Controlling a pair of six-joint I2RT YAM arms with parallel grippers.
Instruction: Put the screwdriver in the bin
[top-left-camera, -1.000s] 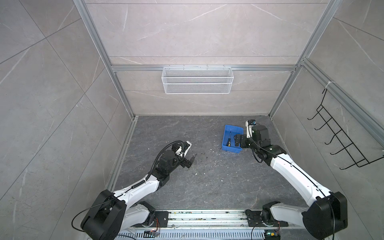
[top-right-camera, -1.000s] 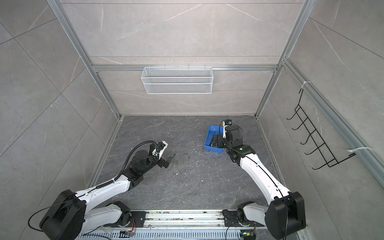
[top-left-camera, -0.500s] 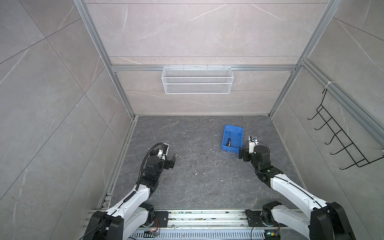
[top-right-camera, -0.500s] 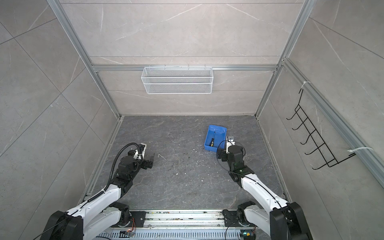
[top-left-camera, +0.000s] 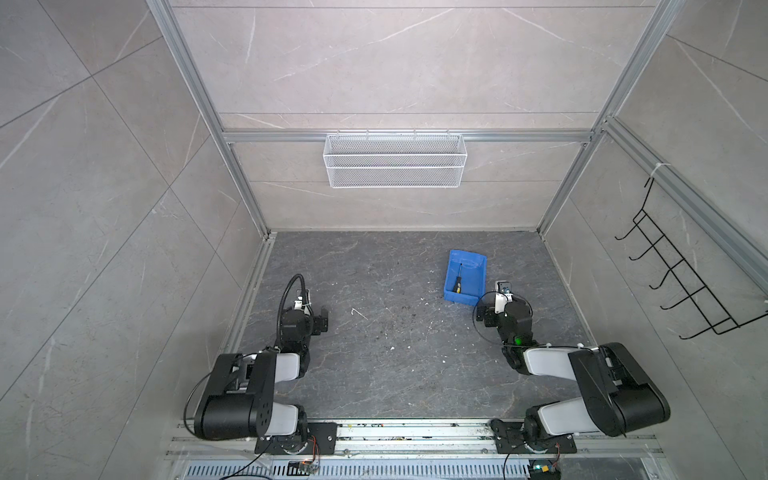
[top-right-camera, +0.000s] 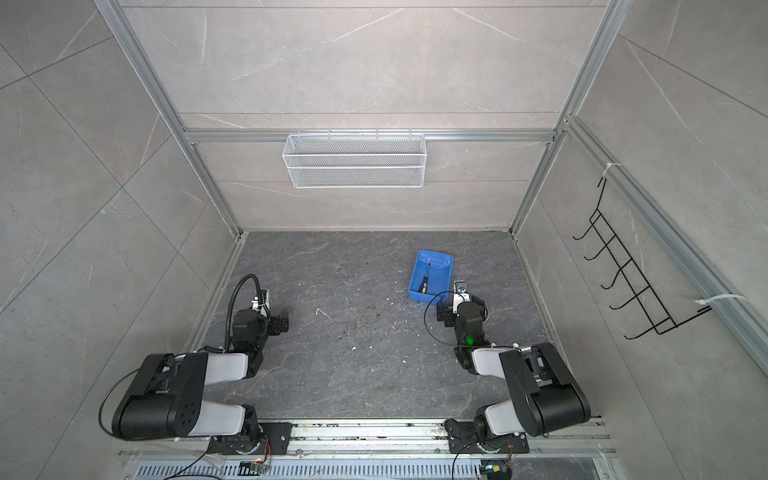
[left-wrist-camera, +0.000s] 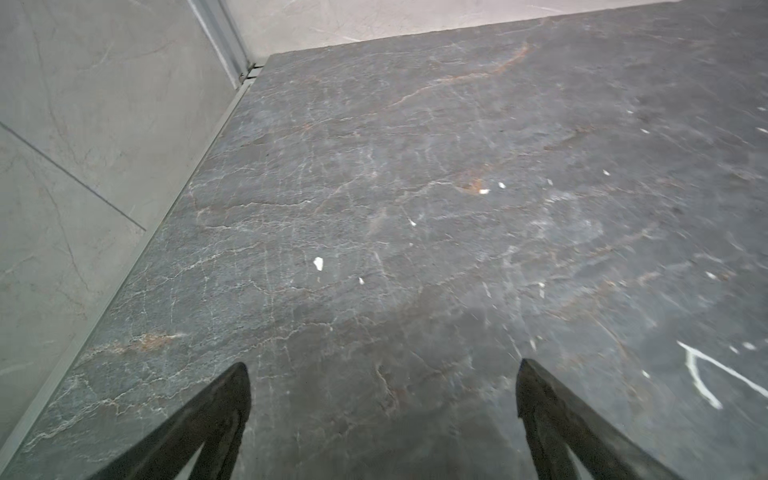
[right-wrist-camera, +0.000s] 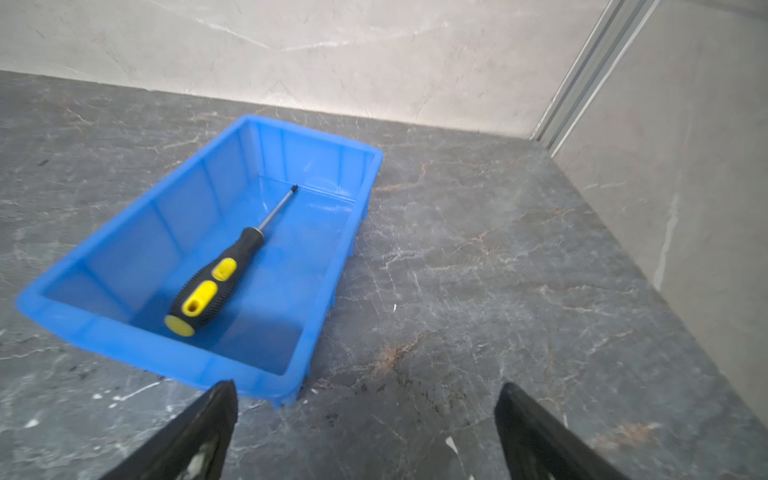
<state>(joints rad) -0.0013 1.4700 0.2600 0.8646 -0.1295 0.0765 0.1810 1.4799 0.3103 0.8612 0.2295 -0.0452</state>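
The dark stone tabletop (top-left-camera: 395, 374) carries the blue bin (right-wrist-camera: 137, 237) toward its back right corner, clear of both walls. The right gripper (right-wrist-camera: 365, 388) hangs just short of the bin's low near end, jaws spread wide and holding nothing. The left gripper (left-wrist-camera: 382, 365) is also spread and empty, over bare stone near the tabletop's left edge. We see the screwdriver (right-wrist-camera: 232, 257) lying flat on the bin's floor, butt toward the low near end and tip at the foot of the far wall, so we judge the task done.

If we had to lift it again, we would expect a light, stiff tool that neither bends nor breaks. Its handle (right-wrist-camera: 208, 286) is black, ribbed and looks rubbery, with yellow patches. We would pinch across its thick middle. The shaft (right-wrist-camera: 276, 210) is thin, smooth metal, likely to slip or roll between the pads.
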